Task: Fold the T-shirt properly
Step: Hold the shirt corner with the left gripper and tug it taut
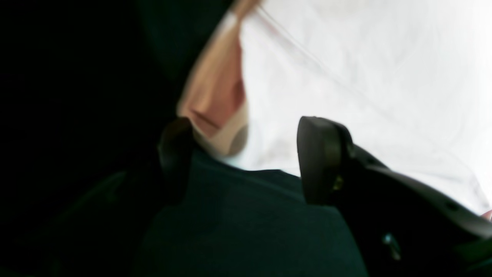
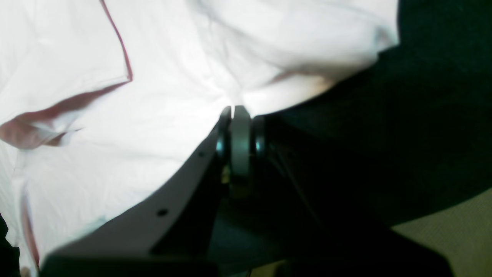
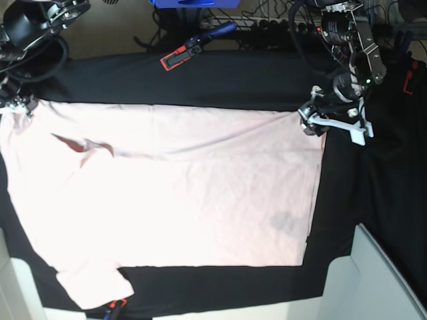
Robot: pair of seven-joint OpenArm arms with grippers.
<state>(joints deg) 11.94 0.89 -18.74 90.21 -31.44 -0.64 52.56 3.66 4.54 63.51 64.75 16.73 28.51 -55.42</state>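
The large pale pink cotton T-shirt (image 3: 180, 193) lies spread flat, plain side up, on the bench covered with a black cloth (image 3: 220, 80). The left pincer (image 1: 246, 161) has its fingers wide apart at a corner of the shirt, where the hem is a little turned up. The right pincer (image 2: 240, 115) is pressed together at the opposite upper corner, on the edge of the fabric.

Wrist views blurred, T-shirt (image 1: 365, 77) overexposed, surroundings dark.
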